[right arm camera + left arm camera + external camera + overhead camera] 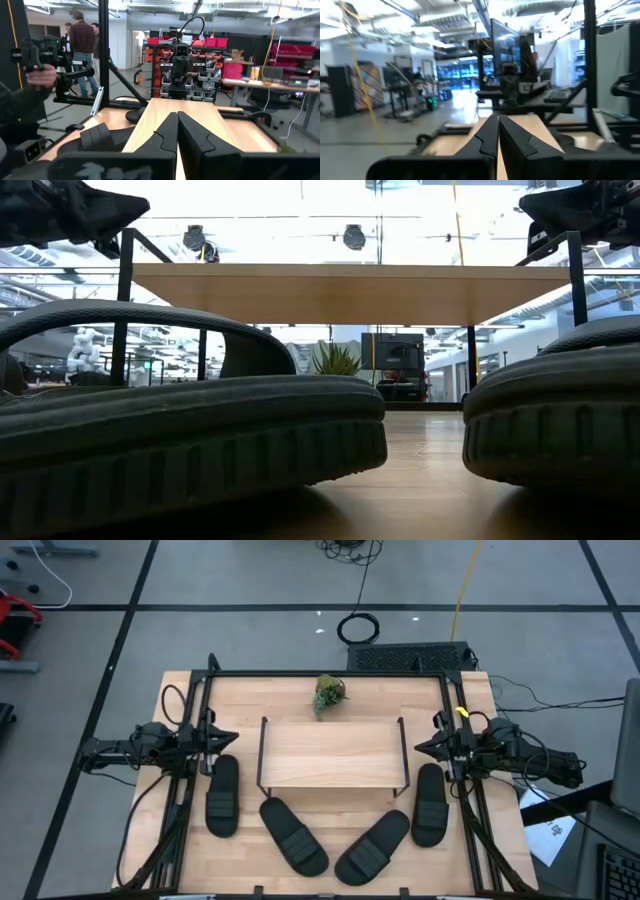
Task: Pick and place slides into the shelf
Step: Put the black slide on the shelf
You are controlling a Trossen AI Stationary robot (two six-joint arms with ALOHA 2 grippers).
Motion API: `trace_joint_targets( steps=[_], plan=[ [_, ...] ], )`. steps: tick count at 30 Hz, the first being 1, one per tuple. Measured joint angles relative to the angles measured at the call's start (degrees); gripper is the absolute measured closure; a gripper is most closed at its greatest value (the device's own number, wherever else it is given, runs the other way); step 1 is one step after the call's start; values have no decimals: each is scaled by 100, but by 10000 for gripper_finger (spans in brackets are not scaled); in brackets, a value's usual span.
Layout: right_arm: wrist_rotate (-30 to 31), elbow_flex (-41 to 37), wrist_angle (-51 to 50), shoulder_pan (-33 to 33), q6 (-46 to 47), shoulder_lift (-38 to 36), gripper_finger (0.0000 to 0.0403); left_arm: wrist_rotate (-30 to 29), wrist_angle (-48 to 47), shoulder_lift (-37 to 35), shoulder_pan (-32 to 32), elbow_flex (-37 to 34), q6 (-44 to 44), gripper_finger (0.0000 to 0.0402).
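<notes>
Four black slides lie on the wooden table near its front edge: one at the left [222, 796], two in the middle [293, 836] [373, 847], one at the right [431, 803]. Each rests on its sole. Two of them fill the low view [190, 440] [555, 425]. The shelf [333, 753] stands on its wire legs at the table's middle; its top board shows in the low view [350, 290]. My left gripper [232, 738] is shut and empty, left of the shelf. My right gripper [419, 748] is shut and empty, right of the shelf.
A small green plant [329, 693] stands behind the shelf near the table's far edge. A black frame [330, 674] runs around the table. People stand in the room beyond, in the right wrist view [82, 47].
</notes>
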Motion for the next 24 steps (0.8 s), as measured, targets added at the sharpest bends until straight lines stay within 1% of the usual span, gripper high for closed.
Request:
trace_joint_targets(
  steps=[4,6,8,9,10,12,15,18,20,24],
  plan=[
    [13,-7,145,0,-113,169,403,-517,150,0,0,1,19,380],
    [25,-11,293,2,-94,273,403,-788,150,0,0,1,244,380],
    [263,4,612,2,224,350,403,-973,145,2,0,1,592,380],
    [434,79,612,2,380,367,402,-1016,145,2,0,1,740,380],
    [583,197,501,2,429,383,400,-1056,145,2,0,1,864,380],
    [843,526,-31,0,385,385,391,-1133,211,2,0,0,1108,380],
    [1485,1186,-1092,2,224,466,362,-1170,557,2,0,-1,1490,380],
    [2016,1933,-2012,2,203,684,321,-1121,788,2,0,-1,1779,380],
    [2244,2330,-2459,2,419,889,289,-1127,948,2,-2,-1,1931,380],
    [2541,2874,-3205,2,1204,1386,230,-1300,935,2,0,-1,2241,380]
  ],
)
